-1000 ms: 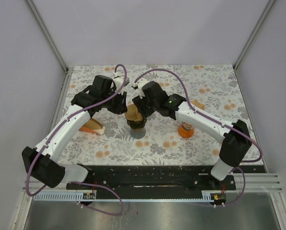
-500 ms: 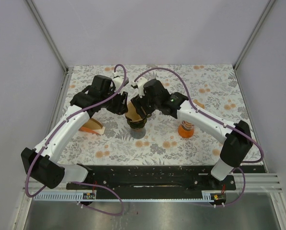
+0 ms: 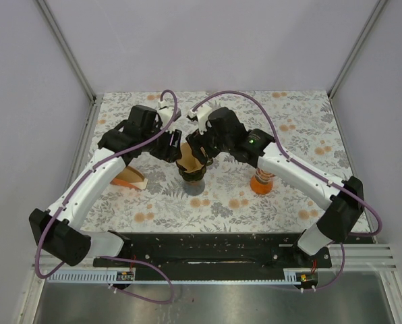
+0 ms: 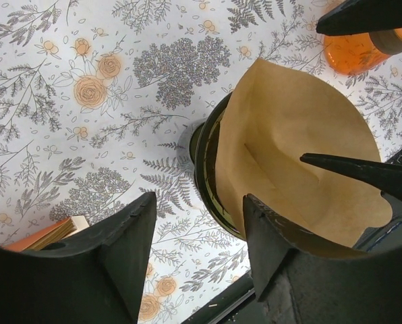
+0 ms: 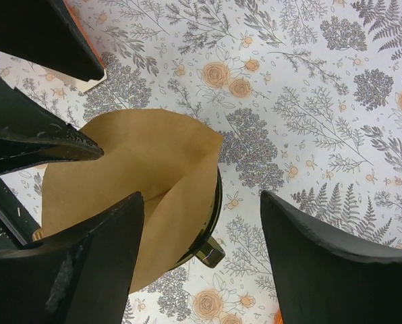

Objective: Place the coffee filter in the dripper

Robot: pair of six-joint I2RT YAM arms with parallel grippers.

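The brown paper coffee filter (image 3: pixel 188 159) stands in the black round dripper (image 3: pixel 193 175) at the centre of the floral-patterned table (image 3: pixel 302 135). It is not seated evenly. In the left wrist view the cone (image 4: pixel 295 162) leans toward the right of the frame and rises well above the dripper's rim (image 4: pixel 204 169).

The left tool (image 3: pixel 175 144) hangs over the filter's left side with its jaws spread. Table and dripper rim show through the gap, and nothing is pinched. The right tool (image 3: pixel 201 144) is over the other side, jaws also spread wide, with the filter's edge (image 5: pixel 140 169) and the rim (image 5: pixel 216 202) below the gap.

The paper looks released, so the step in hand is probably settling it.
- A light downward nudge on the inner wall, near the fold, should push the point into the dripper.
- Pressing the flared upper edge would likely crumple it or tip the cone out.
- Both tools should lift straight up so a finger does not drag the paper.
- The orange translucent bottle (image 3: pixel 261 182) stands right of centre and the stack of spare brown filters (image 3: pixel 130 179) left of centre, both apart from the dripper.
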